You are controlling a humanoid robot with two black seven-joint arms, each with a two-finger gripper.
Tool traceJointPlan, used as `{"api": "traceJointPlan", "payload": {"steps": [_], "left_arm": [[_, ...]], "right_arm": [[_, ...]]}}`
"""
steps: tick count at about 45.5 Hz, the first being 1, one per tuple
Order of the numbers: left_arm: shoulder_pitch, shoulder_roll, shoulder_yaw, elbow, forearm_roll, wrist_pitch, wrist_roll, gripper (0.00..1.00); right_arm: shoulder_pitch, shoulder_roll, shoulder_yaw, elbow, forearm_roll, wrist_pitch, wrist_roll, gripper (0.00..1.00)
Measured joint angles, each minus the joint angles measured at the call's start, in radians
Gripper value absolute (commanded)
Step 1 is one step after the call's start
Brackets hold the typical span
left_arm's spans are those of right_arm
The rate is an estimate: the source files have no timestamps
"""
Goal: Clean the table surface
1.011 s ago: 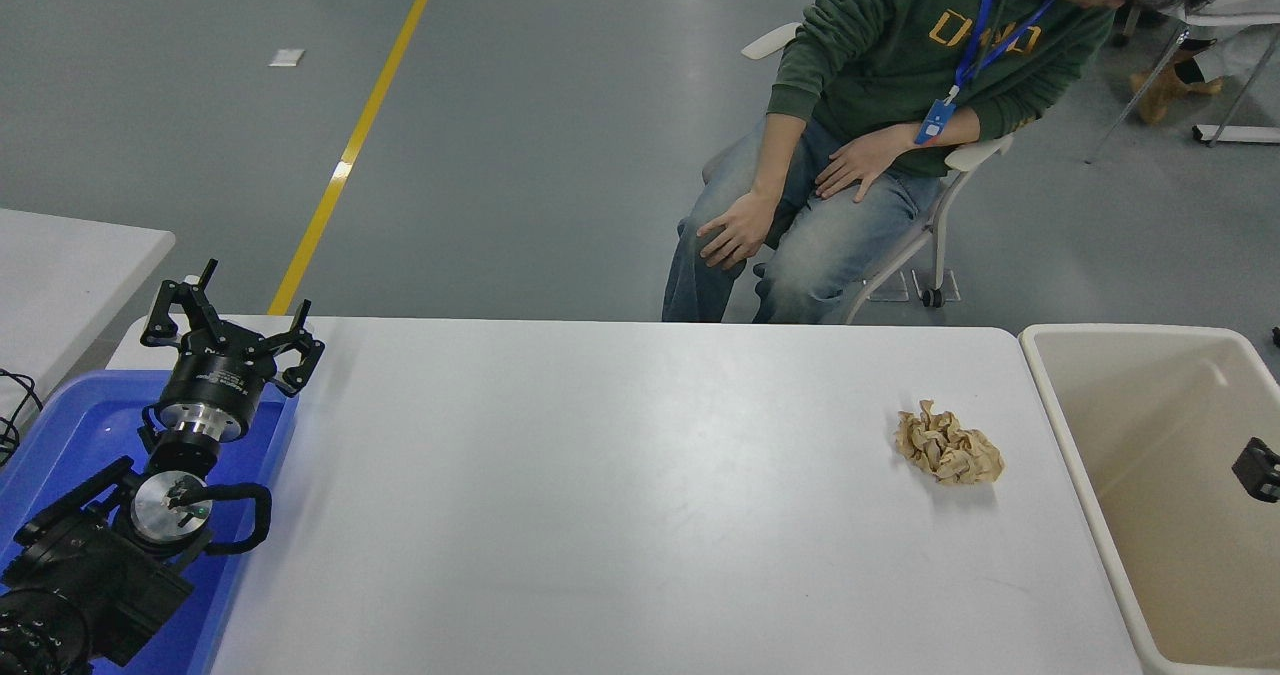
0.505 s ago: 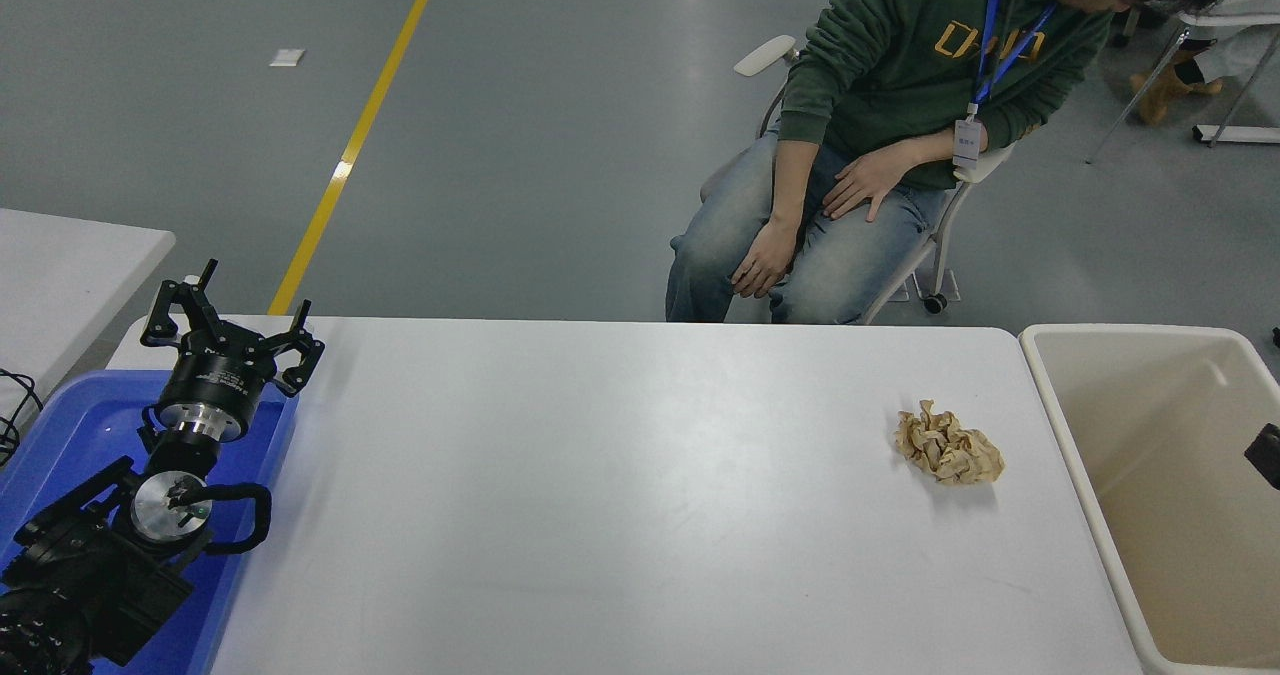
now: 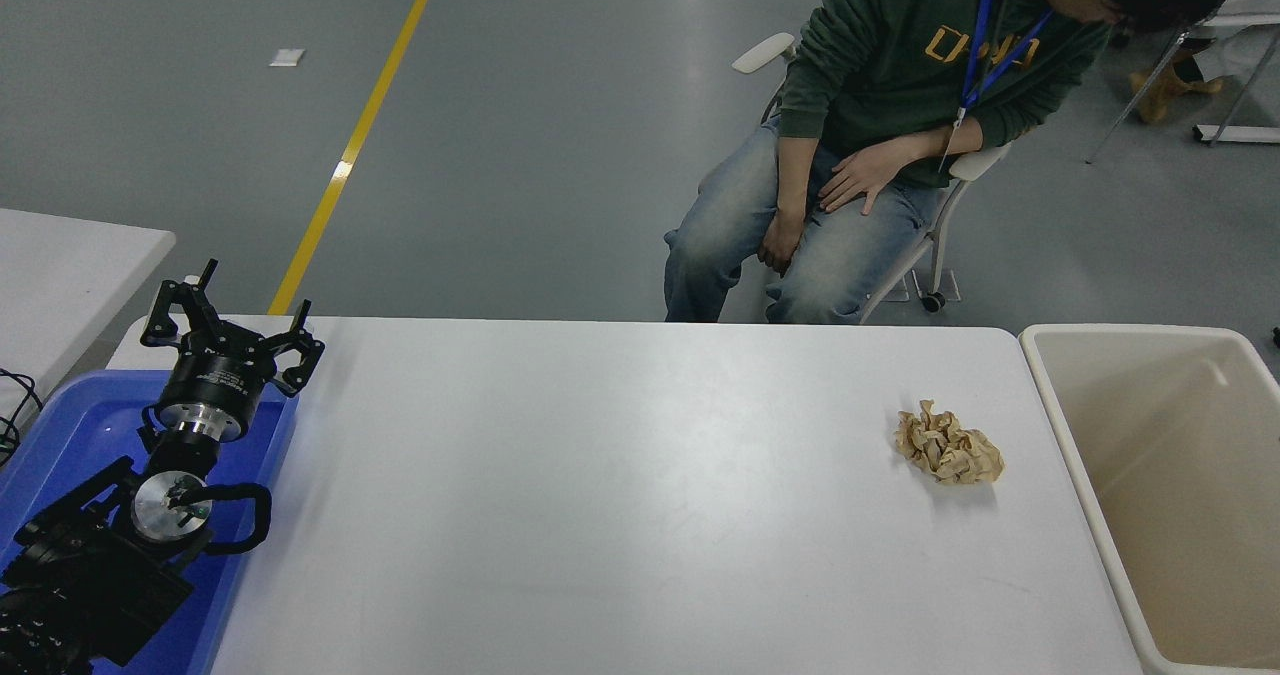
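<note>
Filling most of the lower frame, the table [image 3: 620, 515] is a broad white rectangle with rounded far corners, smooth and faintly glossy, with soft pale reflections across its middle. Its far edge runs level across the centre of the picture and its near edge is cut off by the bottom of the frame. A few faint marks show on the surface, too small to make out.

One crumpled wad of tan paper [image 3: 947, 445] lies on the right part of the table, casting a small shadow below and to its right. It sits near the right edge, well apart from everything else. Just beyond that edge, at the lower right of the frame, stands a beige bin [image 3: 1060, 425] with a pale rim, its long side just beside the table.

At the lower left the left gripper [image 3: 233, 322] hangs over the far rim of a blue tray [image 3: 60, 425] that rests on the table's left end; its fingers [image 3: 170, 305] are spread apart, holding nothing. The right arm does not appear in the frame.

A corner of a second white table [image 3: 70, 275] shows at the left edge. At the upper right a person [image 3: 880, 85] in a green hoodie and jeans sits on a chair behind the table, one hand [image 3: 860, 173] resting on a thigh.
</note>
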Motion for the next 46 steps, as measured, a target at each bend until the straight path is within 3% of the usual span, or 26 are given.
{"api": "traceJointPlan", "payload": {"steps": [25, 35, 46], "left_arm": [[0.000, 0.000, 0.000, 0.000, 0.000, 0.000, 0.000, 1.00], [0.000, 0.000, 0.000, 0.000, -0.001, 0.000, 0.000, 1.00], [0.000, 0.000, 0.000, 0.000, 0.000, 0.000, 0.000, 1.00]], "right_arm": [[0.028, -0.094, 0.458, 0.286, 0.014, 0.003, -0.020, 1.00], [-0.043, -0.138, 0.748, 0.507, 0.019, 0.026, -0.066, 1.00], [-0.174, -0.151, 1.025, 0.762, 0.119, 0.149, -0.088, 1.00]]}}
